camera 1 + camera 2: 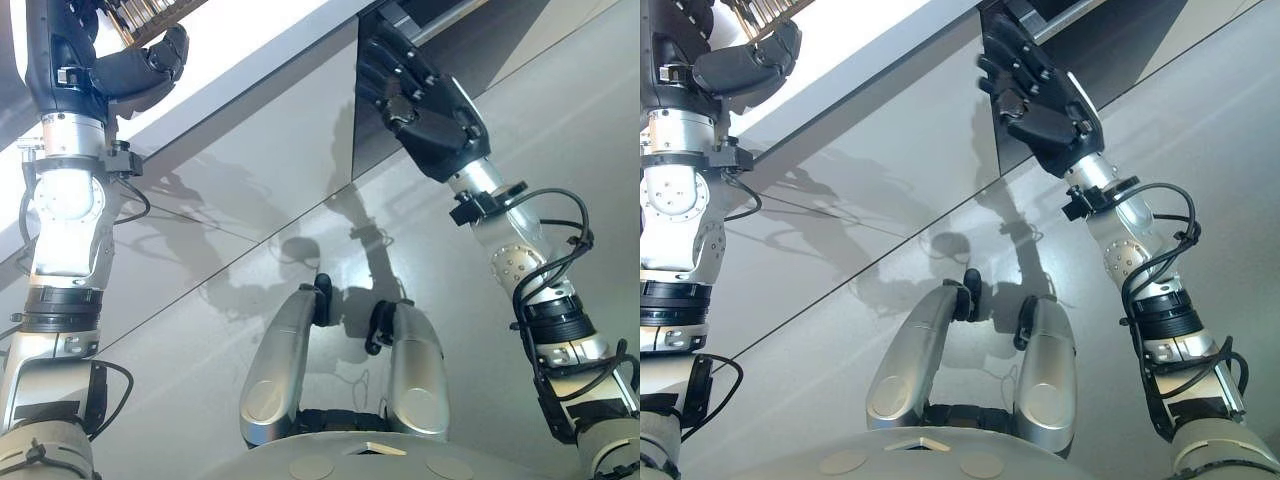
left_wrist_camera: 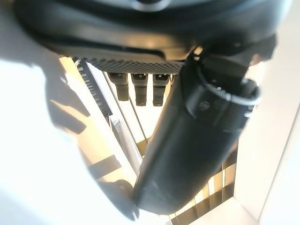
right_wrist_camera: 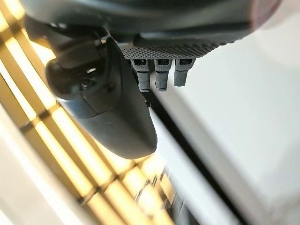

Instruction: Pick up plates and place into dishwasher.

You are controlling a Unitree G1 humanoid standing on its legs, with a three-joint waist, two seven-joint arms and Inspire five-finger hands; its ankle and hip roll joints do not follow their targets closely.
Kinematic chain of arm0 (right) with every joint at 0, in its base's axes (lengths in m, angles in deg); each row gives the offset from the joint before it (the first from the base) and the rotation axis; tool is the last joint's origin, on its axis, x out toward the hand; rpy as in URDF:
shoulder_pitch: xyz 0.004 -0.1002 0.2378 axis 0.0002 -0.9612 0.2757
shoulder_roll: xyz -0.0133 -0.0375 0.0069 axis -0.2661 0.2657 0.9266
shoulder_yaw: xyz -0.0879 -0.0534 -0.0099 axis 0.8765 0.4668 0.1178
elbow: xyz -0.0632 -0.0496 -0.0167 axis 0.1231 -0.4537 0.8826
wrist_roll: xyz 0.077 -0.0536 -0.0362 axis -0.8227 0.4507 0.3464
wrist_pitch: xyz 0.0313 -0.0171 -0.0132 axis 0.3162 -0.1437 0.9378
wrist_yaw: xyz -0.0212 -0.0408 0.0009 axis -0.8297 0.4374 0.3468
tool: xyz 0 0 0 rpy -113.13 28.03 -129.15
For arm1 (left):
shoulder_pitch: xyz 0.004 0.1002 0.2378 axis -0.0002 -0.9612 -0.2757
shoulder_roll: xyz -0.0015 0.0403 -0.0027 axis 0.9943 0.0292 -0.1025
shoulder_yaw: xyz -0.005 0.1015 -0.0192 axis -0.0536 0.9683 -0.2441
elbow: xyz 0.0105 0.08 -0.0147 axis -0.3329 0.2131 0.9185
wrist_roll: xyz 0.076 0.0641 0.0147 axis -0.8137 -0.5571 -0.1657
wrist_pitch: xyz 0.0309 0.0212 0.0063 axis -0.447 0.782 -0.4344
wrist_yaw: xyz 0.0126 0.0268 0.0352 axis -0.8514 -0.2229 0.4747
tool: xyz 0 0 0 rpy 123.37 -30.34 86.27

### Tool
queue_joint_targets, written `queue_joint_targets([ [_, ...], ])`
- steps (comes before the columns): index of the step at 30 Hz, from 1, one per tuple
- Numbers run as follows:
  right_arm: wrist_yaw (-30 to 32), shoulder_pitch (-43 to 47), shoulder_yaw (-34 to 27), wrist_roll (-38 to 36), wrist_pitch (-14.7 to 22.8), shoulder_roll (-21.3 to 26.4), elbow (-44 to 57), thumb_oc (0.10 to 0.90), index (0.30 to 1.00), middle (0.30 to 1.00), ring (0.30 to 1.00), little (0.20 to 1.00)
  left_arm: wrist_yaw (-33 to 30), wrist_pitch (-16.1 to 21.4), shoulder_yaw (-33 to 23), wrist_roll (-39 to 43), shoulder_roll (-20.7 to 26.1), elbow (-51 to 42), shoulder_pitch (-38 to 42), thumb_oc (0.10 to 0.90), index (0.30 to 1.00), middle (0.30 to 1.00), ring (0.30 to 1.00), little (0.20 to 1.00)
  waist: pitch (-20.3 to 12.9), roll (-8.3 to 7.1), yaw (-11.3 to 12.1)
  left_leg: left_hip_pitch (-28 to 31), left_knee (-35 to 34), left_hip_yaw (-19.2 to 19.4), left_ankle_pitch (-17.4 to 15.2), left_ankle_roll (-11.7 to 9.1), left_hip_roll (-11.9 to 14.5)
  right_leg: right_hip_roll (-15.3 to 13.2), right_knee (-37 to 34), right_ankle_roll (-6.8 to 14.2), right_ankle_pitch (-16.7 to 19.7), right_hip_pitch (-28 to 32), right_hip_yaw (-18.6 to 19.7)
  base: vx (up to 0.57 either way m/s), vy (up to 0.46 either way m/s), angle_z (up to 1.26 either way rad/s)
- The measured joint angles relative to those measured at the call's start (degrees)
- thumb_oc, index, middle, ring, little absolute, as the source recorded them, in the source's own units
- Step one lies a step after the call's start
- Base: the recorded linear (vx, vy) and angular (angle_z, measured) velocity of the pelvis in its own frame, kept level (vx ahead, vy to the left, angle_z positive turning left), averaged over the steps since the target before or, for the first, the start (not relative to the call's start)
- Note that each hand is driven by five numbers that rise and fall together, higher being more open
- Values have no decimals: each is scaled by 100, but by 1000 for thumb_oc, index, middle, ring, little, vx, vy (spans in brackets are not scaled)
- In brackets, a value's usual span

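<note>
My left hand (image 1: 130,70) is raised at the upper left, just below a wire dish rack (image 1: 150,15) that stands on a white counter (image 1: 250,40). Its fingers are loosely bent and hold nothing. In the left wrist view the rack's wires (image 2: 126,122) run past the thumb (image 2: 197,140), beside a white curved surface (image 2: 42,178); I cannot tell whether that is a plate. My right hand (image 1: 420,100) is up at the top middle, open, in front of a dark appliance panel (image 1: 500,45) with a silver bar (image 1: 435,22). Pale slats (image 3: 70,154) show past its thumb.
Grey cabinet fronts (image 1: 250,160) run below the counter edge. A grey floor (image 1: 190,380) spreads beneath both arms.
</note>
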Motion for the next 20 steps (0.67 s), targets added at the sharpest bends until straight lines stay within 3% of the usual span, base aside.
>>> queue_joint_targets([
  [3, 435, -913, -779, 532, 549, -335, -7, 800, 900, 900, 900, 900, -221, 110, -151, -175, -194, -207, -432, 800, 900, 900, 900, 900, -10, -54, -61, 314, -377, 99, 59, 26, 52, 20, -355, 87, 119, 251, 60, 11, 46, -10],
  [7, 565, -2058, -1421, 915, 851, -598, -115, 800, 900, 900, 900, 900, -408, 254, -514, -412, -516, -584, -1250, 800, 900, 900, 900, 900, -41, -89, -178, 772, -912, 208, 180, 76, 99, 201, -957, 189, 318, 703, 175, 16, 21, -17],
  [9, 535, -2582, -1551, 1261, 947, -927, -547, 800, 900, 900, 900, 900, -407, 321, -678, -543, -678, -783, -1695, 800, 900, 900, 900, 900, -254, -238, -280, 1046, -1429, 218, 352, 73, 84, 308, -1440, 239, 467, 937, 305, 48, -6, 0],
  [15, 72, -3150, -1190, 1821, 894, -1419, -2005, 800, 900, 900, 900, 900, -244, 94, -565, -639, -809, -545, -2224, 800, 900, 900, 900, 900, -1059, -584, -392, 2035, -2814, 120, 825, 10, 83, 551, -2788, 270, 869, 1882, 318, 40, -22, 4],
  [20, 204, -3046, -688, 2263, 502, -1471, -3419, 800, 900, 900, 900, 900, -133, -282, -322, -626, -884, -300, -2275, 800, 900, 900, 900, 900, -1535, -569, -384, 2559, -3645, 36, 1174, -33, 70, 654, -3469, 273, 1075, 2339, 279, -8, -4, 11],
])
